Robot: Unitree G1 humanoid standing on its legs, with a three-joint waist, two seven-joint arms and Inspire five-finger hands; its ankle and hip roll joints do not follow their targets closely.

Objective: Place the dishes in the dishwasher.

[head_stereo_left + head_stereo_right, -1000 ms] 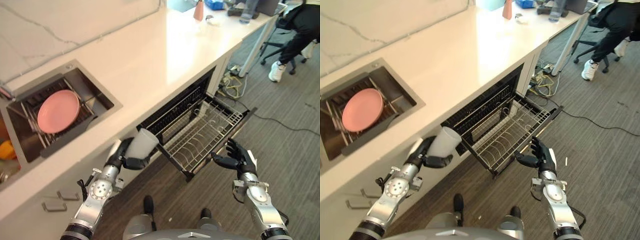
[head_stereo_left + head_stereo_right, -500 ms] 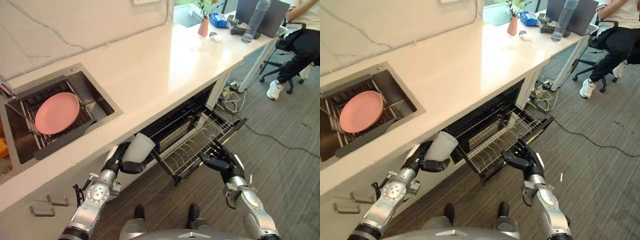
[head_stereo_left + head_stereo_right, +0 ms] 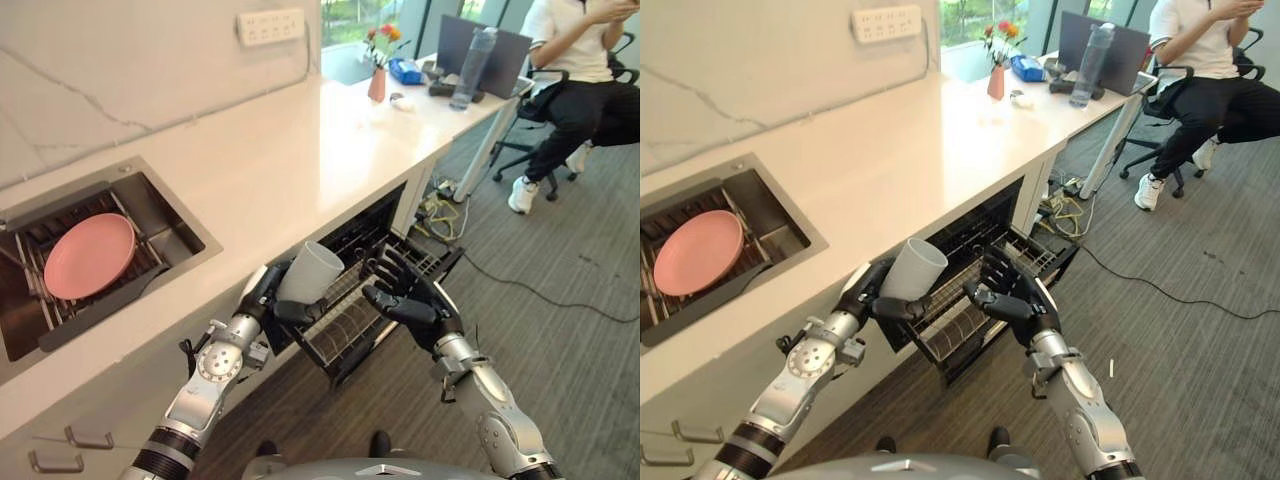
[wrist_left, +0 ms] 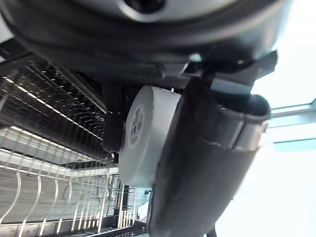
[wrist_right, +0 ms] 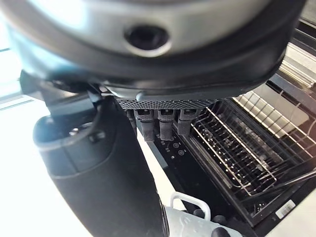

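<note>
Dishes for this task are two: a round pink plate (image 3: 88, 256) lying in the wire drainer of the steel sink (image 3: 185, 228) at the far left, well apart from both hands, and a pale grey plastic cup (image 3: 311, 273) carried by the left hand (image 3: 268, 294). Fingers and thumb of that hand are curled round the lower part of the cup. The cup is tilted, its open mouth turned up and toward the dishwasher opening, which judging by the task prepares it for loading into the rack. It hangs in front of the white countertop (image 3: 300, 150) edge, above the near-left part of the pulled-out wire dishwasher rack (image 3: 345, 325), not yet touching it.

Just beside the cup, to its right, the right hand (image 3: 410, 298) is held over the rack with its fingers spread and nearly straight, gripping nothing. Whether it is there for the rack or the cup cannot be told.

Further right, at the far end of the countertop, stand a small pink vase with flowers (image 3: 377, 80) and a tall bottle (image 3: 467, 66). A seated person (image 3: 570, 70) occupies an office chair at the far right, well clear of the work area
</note>
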